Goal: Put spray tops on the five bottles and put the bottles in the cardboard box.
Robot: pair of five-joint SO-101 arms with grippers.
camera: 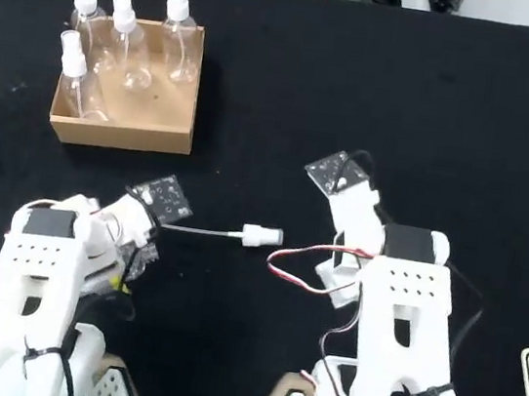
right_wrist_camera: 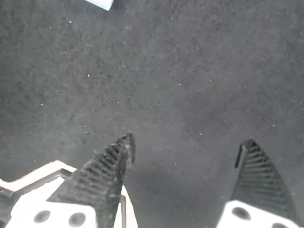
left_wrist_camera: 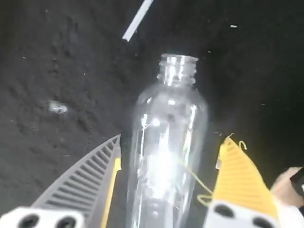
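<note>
Left claw (left_wrist_camera: 173, 138) flanks clear, round-shouldered, threaded-neck plastic bottle (left_wrist_camera: 170, 104).

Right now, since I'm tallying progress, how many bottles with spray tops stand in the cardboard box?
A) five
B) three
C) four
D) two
C: four capped bottles stand in the cardboard box, while the fifth bottle, its neck bare, sits inside the open left gripper.
</note>
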